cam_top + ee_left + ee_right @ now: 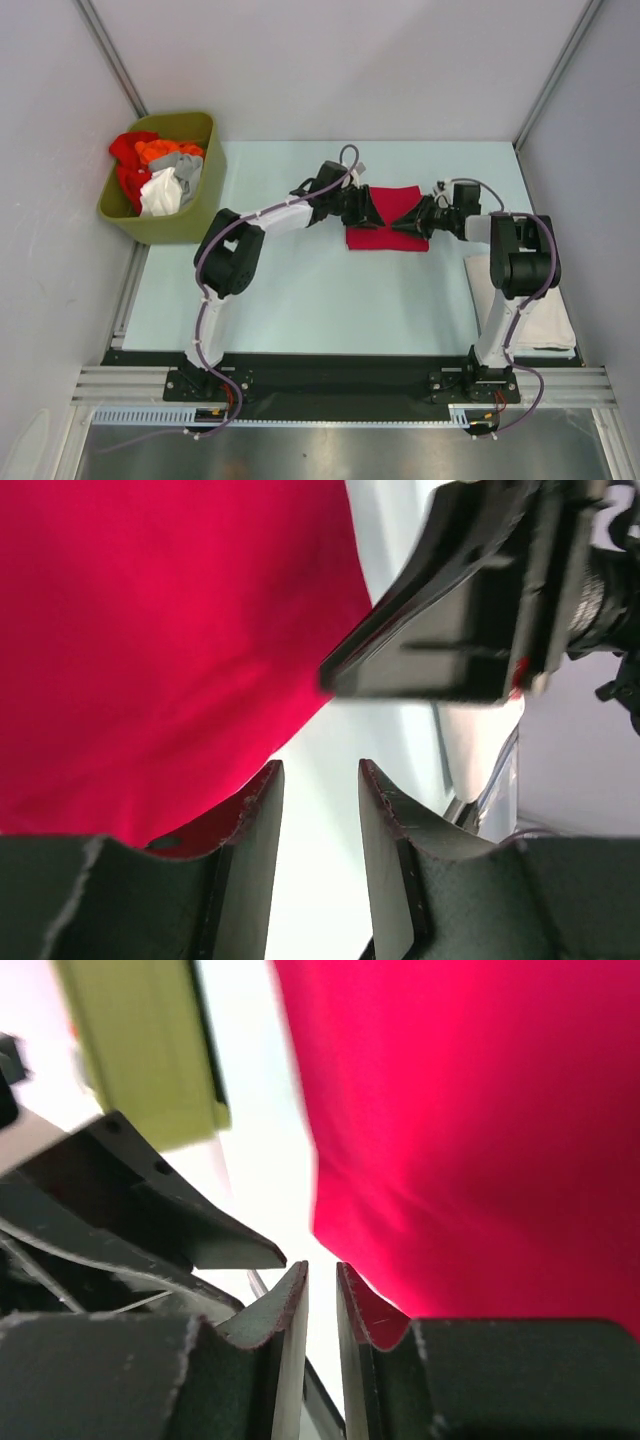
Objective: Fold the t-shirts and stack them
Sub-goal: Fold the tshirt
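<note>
A crimson-red t-shirt [385, 238] lies folded into a small rectangle at the middle of the table. It fills part of the left wrist view [150, 630] and part of the right wrist view [480, 1110]. My left gripper [370, 208] hovers over the shirt's left part, jaws apart and empty [320, 768]. My right gripper [402, 222] faces it over the shirt's right part, jaws a narrow gap apart with nothing between them [322, 1268]. A folded off-white t-shirt [548, 318] lies at the right, beside the right arm's base.
An olive-green bin [200, 215] at the far left holds crumpled red [128, 150], orange [160, 152], grey [188, 165] and white [160, 192] t-shirts. The bin also shows in the right wrist view [140, 1050]. Grey walls close in the table on both sides and the back.
</note>
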`<state>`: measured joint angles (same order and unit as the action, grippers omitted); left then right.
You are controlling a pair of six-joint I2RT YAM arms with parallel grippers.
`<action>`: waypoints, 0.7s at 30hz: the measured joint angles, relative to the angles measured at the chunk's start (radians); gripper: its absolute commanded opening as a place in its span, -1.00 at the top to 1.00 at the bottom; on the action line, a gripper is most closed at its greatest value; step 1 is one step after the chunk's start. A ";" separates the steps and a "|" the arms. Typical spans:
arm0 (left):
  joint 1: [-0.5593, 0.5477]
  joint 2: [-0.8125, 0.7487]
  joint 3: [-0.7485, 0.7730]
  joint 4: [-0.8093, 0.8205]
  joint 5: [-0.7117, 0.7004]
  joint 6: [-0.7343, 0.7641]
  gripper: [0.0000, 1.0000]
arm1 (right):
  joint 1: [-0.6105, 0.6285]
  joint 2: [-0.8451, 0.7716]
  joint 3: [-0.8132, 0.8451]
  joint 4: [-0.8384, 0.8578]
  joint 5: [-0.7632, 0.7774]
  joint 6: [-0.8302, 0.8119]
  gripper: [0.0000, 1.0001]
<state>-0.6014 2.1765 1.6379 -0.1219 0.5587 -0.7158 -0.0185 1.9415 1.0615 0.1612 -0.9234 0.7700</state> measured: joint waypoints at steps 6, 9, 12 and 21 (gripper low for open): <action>0.010 0.053 -0.092 -0.015 0.000 0.060 0.18 | -0.042 0.029 -0.137 -0.015 0.011 -0.029 0.63; 0.049 0.053 -0.101 -0.055 0.025 0.102 0.18 | -0.109 0.016 -0.149 -0.062 0.002 -0.056 0.64; 0.070 0.021 -0.100 -0.103 0.009 0.151 0.16 | -0.146 -0.045 -0.148 -0.108 0.031 -0.074 0.63; 0.021 -0.042 -0.008 -0.095 0.022 0.115 0.14 | -0.084 -0.111 -0.050 -0.098 0.043 -0.037 0.63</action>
<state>-0.5808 2.1345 1.6299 -0.2169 0.5804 -0.6006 -0.1020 1.8305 1.0115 0.0635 -0.8799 0.7334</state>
